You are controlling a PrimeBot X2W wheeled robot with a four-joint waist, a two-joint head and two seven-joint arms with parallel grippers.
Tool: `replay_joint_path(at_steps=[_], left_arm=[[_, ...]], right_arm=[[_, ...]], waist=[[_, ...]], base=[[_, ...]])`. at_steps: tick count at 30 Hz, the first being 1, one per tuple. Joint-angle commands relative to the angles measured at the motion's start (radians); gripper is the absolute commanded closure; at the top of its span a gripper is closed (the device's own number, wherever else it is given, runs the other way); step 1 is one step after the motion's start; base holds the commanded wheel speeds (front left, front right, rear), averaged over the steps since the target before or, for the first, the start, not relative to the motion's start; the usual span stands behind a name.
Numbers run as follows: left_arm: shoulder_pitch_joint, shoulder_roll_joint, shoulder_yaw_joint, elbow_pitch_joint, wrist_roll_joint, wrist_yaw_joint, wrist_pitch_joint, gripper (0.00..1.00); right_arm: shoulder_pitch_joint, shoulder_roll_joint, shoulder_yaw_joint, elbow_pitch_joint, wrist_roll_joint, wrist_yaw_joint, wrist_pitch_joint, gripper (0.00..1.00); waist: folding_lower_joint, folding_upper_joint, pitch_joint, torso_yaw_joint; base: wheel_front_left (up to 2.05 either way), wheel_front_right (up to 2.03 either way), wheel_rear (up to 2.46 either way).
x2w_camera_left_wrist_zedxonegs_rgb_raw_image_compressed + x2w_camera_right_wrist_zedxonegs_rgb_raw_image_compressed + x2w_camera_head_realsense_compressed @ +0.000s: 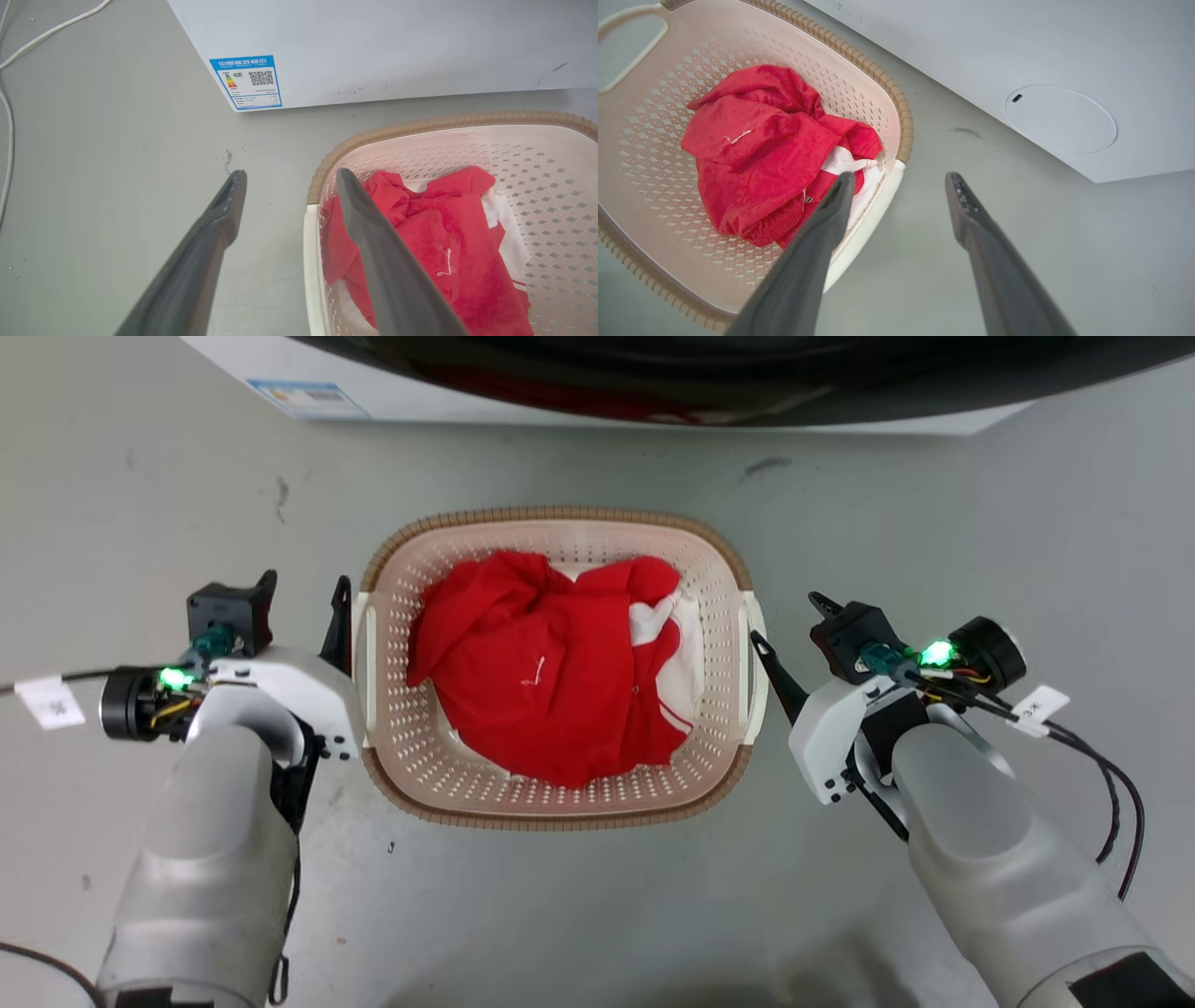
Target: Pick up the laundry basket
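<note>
Along the far edge, a white washing machine (397, 46), lower front near the basket's back rim but apart from it, a strip of grey floor (597, 915) between. Same floor showing on every side: broad to left and right, broad again at the near side.

At centre, the laundry basket (560, 821): cream, perforated walls, brown woven-look rim. Sits upright on the floor, squarely between the two arms. Inside, a crumpled red garment (541, 663) over a bit of white cloth (689, 658), both below the rim.

Flanking it, the pale left arm (215, 859) and right arm (990, 840), reaching in from the near corners.

Left gripper (290, 173) at the basket's white left handle (362, 663): jaws wide apart, holding nothing, one finger over the floor outside, the other over the inside. Contact with the handle impossible to tell.

Right gripper (900, 176) mirrored at the right handle (754, 663): likewise spread and empty, one finger above the clothes, one above the floor.

On the machine's corner, a blue energy label (252, 83). Off to the left, a thin white cable (46, 32) on the floor.
</note>
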Motion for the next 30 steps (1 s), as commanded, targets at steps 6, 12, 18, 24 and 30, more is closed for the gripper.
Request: replay_joint_path(at_steps=[6,12,18,24,30], left_arm=[[-0.086,0.011,-0.037,0.118,-0.023,-0.005,-0.003,0.0],[-0.123,-0.005,-0.108,0.211,-0.056,-0.006,-0.003,0.0],[-0.141,-0.008,-0.157,0.25,-0.081,-0.006,-0.003,0.0],[-0.162,-0.011,-0.196,0.284,-0.105,-0.006,-0.003,0.0],[-0.178,-0.012,-0.233,0.299,-0.128,-0.006,-0.003,0.77]], right_arm=[[-0.065,0.001,0.046,0.066,0.034,-0.001,0.012,0.0],[-0.094,0.001,0.102,0.101,0.086,-0.001,0.046,0.0],[-0.101,0.001,0.137,0.112,0.111,-0.001,0.073,0.0],[-0.111,0.001,0.165,0.117,0.145,-0.001,0.105,0.0],[-0.116,0.001,0.185,0.127,0.169,-0.001,0.132,0.46]], waist=[[-0.0002,0.0,0.064,0.003],[-0.0002,0.0,0.102,0.01],[-0.0002,0.0,0.131,0.015],[-0.0002,0.0,0.154,0.016],[-0.0002,0.0,0.167,0.016]], base=[[0.0,0.0,0.0],[0.0,0.0,0.0],[0.0,0.0,0.0],[0.0,0.0,0.0],[0.0,0.0,0.0]])
